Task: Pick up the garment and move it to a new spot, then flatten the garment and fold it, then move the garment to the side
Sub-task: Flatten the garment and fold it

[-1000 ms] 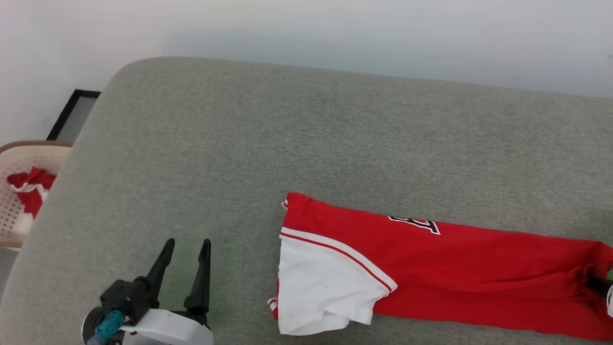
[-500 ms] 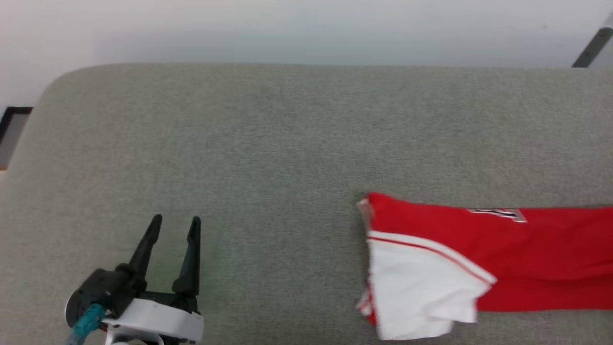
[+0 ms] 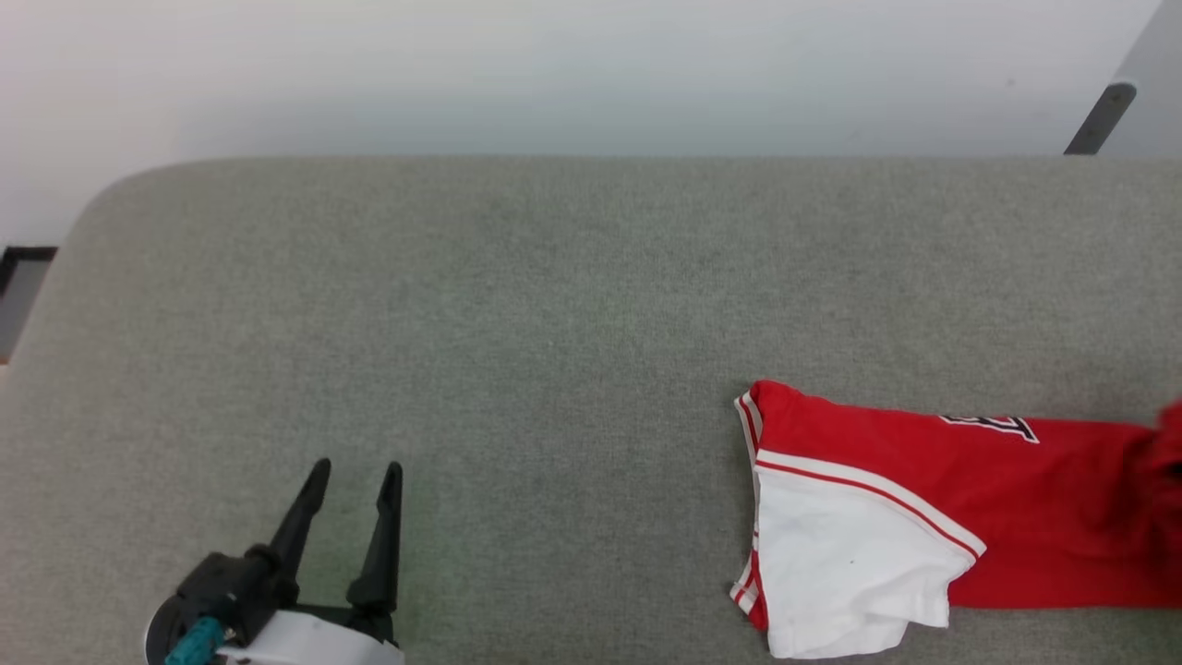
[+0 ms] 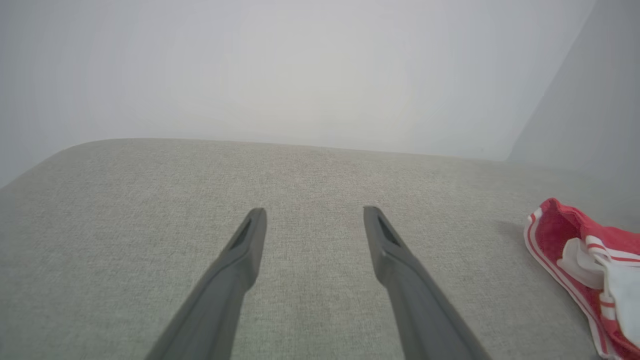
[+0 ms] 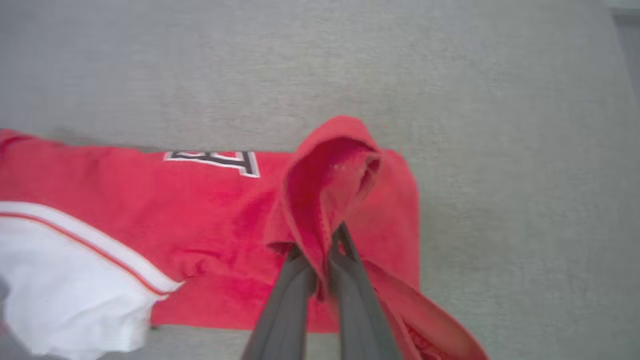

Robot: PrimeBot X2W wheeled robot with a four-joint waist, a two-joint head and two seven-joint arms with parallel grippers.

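The garment lies stretched across the grey cushion at the lower right of the head view, red with a white panel and part of a black number showing. In the right wrist view my right gripper is shut on a red fold of the garment, which stands raised above the flat part. My left gripper is open at the lower left, over bare cushion, far from the cloth. The left wrist view has my left gripper with nothing between its fingers and the garment's striped hem at the right edge.
A pale wall runs behind the cushion. A dark slanted bar shows at the top right. The cushion's rounded left corner drops off to a dark-framed thing at the far left edge.
The head view has swung left to right across the cushion, so the basket has left the picture. The garment's right end is now bunched and lifted. My left gripper stays open.
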